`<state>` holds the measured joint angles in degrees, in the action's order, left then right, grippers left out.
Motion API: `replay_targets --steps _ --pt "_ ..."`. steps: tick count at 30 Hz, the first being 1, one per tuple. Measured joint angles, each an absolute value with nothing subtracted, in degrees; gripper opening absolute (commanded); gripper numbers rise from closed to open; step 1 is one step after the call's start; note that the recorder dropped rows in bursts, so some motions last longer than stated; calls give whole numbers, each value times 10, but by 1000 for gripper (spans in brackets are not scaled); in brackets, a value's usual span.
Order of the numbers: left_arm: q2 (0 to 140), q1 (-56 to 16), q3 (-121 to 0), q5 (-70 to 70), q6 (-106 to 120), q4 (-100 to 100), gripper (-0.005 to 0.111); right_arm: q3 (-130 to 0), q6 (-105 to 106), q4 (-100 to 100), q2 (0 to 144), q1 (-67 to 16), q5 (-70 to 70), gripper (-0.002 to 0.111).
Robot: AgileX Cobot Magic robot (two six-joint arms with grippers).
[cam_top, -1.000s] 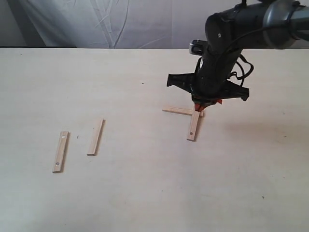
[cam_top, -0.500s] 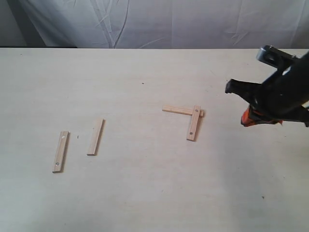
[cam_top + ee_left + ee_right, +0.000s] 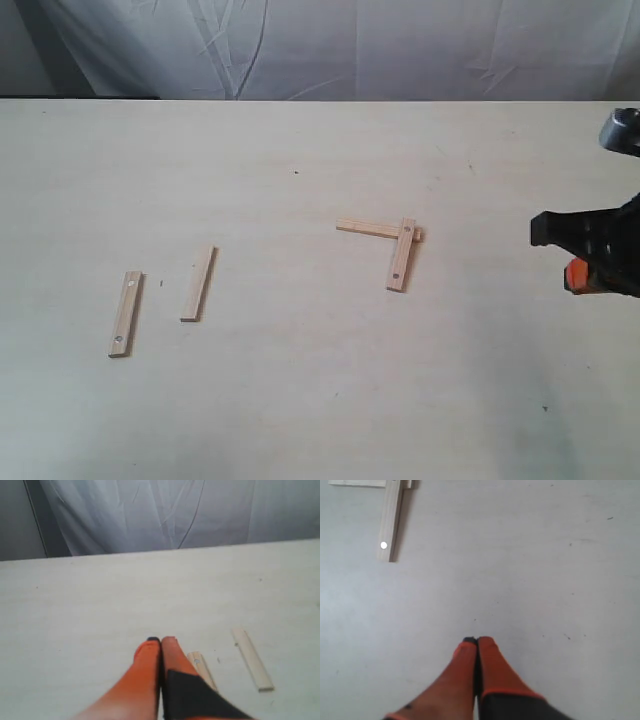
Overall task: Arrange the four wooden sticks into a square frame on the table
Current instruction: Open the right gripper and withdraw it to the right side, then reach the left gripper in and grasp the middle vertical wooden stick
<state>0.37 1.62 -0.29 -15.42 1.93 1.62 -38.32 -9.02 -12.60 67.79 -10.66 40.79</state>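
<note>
1. Two sticks form an L on the table, right of the middle; two loose sticks lie at the left, apart.
2. The right gripper, jaws together and empty, is well apart from the L.
3. The left gripper, jaws together, is well away from the loose sticks.

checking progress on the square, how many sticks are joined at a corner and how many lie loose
overlapping at a corner: 2, the crosswise stick and the lengthwise stick
loose: 2, the far-left stick and the neighbour stick
total: 4 sticks
</note>
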Motion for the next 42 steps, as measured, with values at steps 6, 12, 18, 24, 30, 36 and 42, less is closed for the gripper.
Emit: replay_targets --steps 6,12,18,24,30,36,42 --pt "4 16 -3 -25 19 46 0 -382 -90 -103 623 -107 441 0" --pt "3 16 -3 55 15 63 0 -382 -90 -100 586 -107 447 0" --pt "18 16 -72 22 15 97 0 -382 -89 -99 576 -107 449 0" --pt "211 16 -272 -192 15 84 0 -382 -89 -97 576 -107 447 0" --pt "462 16 -406 -339 16 67 0 -382 -89 -97 576 -107 447 0" --pt "635 16 -421 -355 17 98 0 -382 -89 -97 576 -107 447 0" --pt "773 -49 -465 -376 12 142 0 -382 -89 -97 576 -107 445 0"
